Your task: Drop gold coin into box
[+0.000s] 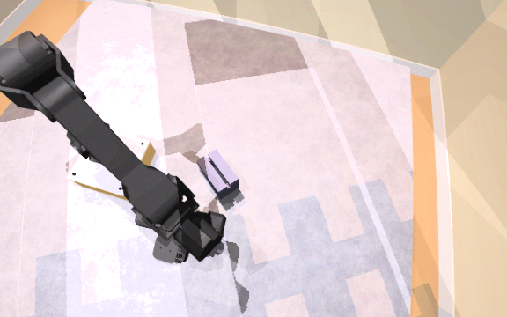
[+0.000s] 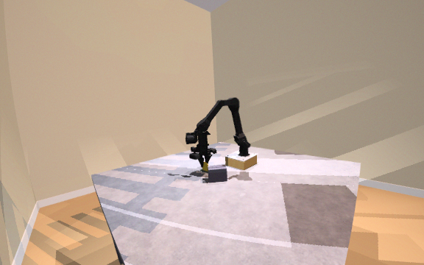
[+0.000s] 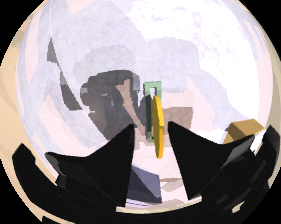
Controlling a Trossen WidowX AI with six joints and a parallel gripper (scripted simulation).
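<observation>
Jaws over coin, beside grey box.
Gripper part-spread, pinching nothing; gold coin edge-on in the gap between the two dark fingers, contact not discernible. Coin upright in green holder, on the surface just beside the grey box. Slot in box lid visible from top, running lengthwise. Arm base on tan block, just behind the box.
</observation>
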